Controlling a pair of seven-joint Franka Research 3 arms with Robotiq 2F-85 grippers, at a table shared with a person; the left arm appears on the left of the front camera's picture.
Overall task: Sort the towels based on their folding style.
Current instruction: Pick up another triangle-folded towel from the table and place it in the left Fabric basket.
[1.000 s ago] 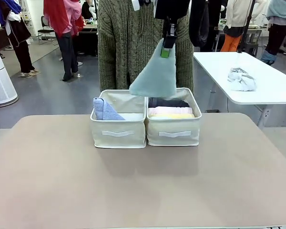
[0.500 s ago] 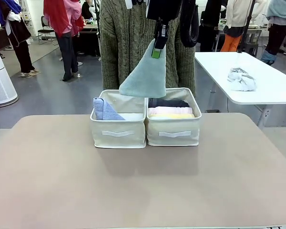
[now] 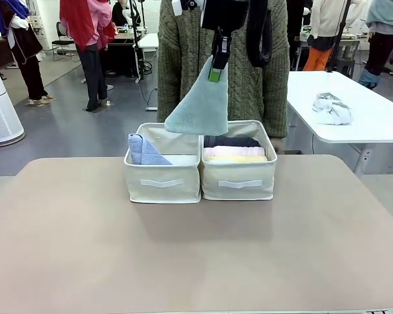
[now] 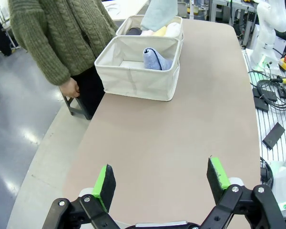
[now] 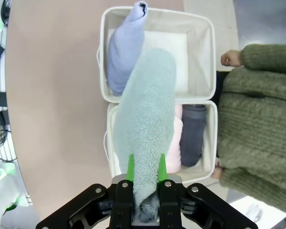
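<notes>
A grey-teal triangle towel (image 3: 200, 108) hangs from my right gripper (image 3: 215, 72), which is shut on its tip, above the seam between two cream fabric bins. From the right wrist the same towel (image 5: 147, 119) drapes down from between the green fingers (image 5: 130, 168). The left bin (image 3: 162, 183) holds a light blue rolled towel (image 3: 144, 150). In the right bin (image 3: 239, 183) lie dark grey (image 3: 230, 140), pink (image 3: 234, 151) and yellow (image 3: 236, 159) rolls. My left gripper (image 4: 162, 179) is open over bare table, well away from the bins (image 4: 138, 71).
A person in a green knit sweater (image 3: 249, 72) stands at the far edge right behind the bins, one hand (image 5: 229, 58) by the left bin. A white side table (image 3: 360, 111) at right carries a crumpled cloth (image 3: 331, 108).
The right gripper carried the grey-teal towel left, from over the right bin to the seam, then held still. The person shifted to the right.
</notes>
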